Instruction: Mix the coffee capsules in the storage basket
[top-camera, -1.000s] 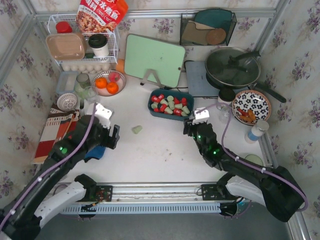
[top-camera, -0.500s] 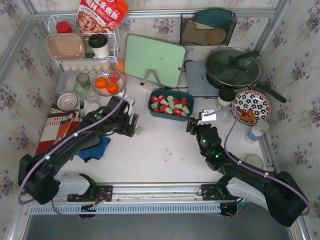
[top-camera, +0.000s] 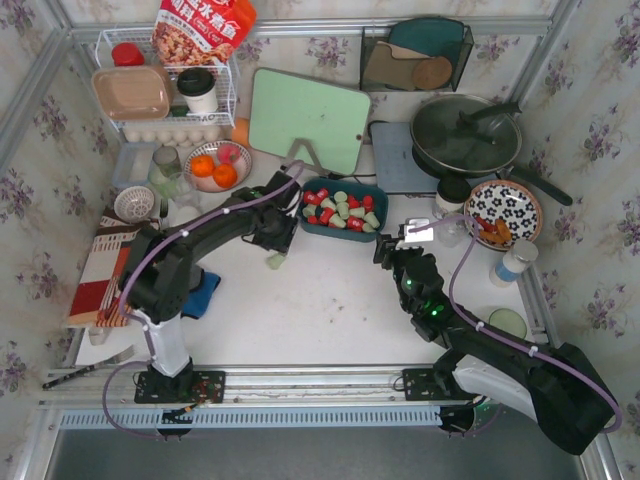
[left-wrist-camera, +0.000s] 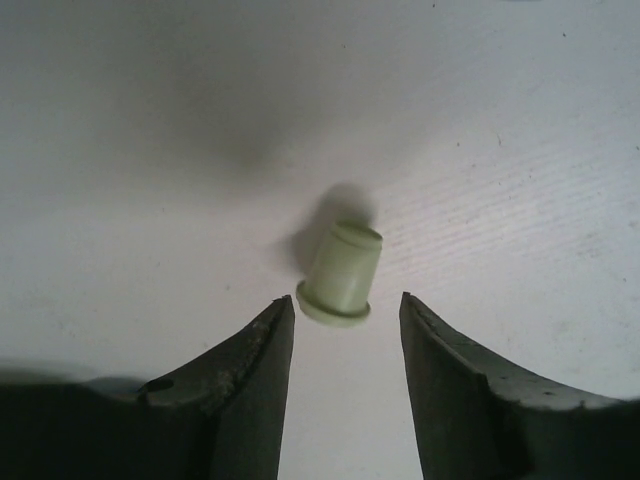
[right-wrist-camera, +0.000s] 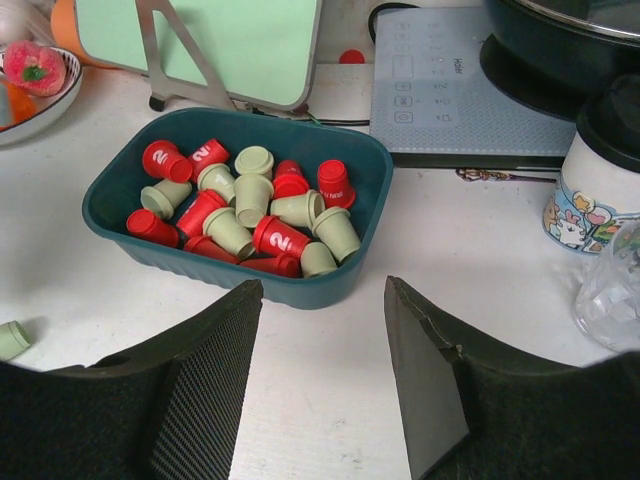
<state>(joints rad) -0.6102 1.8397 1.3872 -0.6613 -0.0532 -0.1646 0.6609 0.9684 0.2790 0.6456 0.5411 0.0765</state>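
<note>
Your storage basket (right-wrist-camera: 200, 268), a dark teal rectangular bin with rounded corners and low walls, sits upright on the white table (right-wrist-camera: 330, 380). It holds a loose heap of red and pale green coffee capsules (right-wrist-camera: 250, 195) lying at all angles, some reds marked with a white "2". One pale green stray capsule (left-wrist-camera: 342, 272) lies tipped on its side on the table, near the basket's front left corner but apart from it.

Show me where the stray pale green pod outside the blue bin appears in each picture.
Top external: stray pod on table, lower left of the storage basket.
Left wrist: centre, ahead of the left end effector.
Right wrist: lower left edge.
Shared landmark: storage basket, top and right wrist only.
</note>
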